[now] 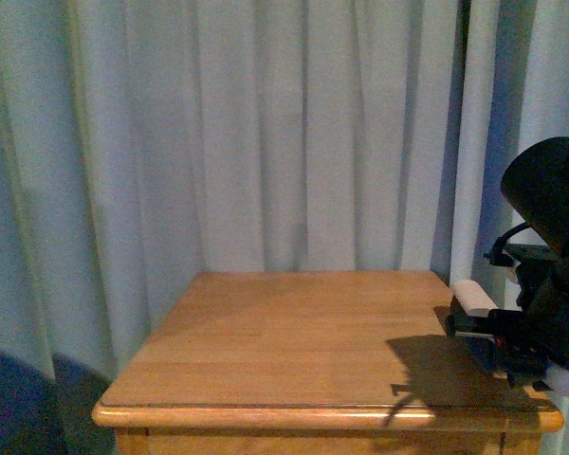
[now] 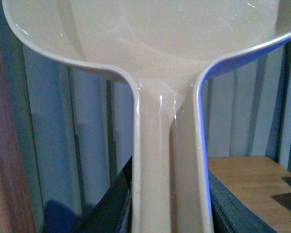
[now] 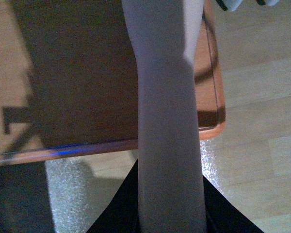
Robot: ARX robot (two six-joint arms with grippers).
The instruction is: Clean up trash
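Observation:
No trash shows in any view; the crumpled white wad is hidden or out of view. My left gripper [image 2: 170, 218] is shut on the handle of the pale dustpan [image 2: 150, 43], whose scoop fills the far part of the left wrist view, held up in front of the curtain. My right gripper [image 3: 169, 213] is shut on the pale brush handle [image 3: 167, 111], held over the table's near right corner. In the front view the right arm [image 1: 541, 284] stands at the table's right edge, with the handle's pale end [image 1: 474, 299] pointing left.
A wooden table [image 1: 294, 332] stands before pale curtains [image 1: 266, 133]. Its top shows only the arm's shadow [image 1: 427, 365]. In the right wrist view the table edge [image 3: 63, 150] gives way to a light wood floor [image 3: 262, 97]. The table corner also shows in the left wrist view [image 2: 247, 189].

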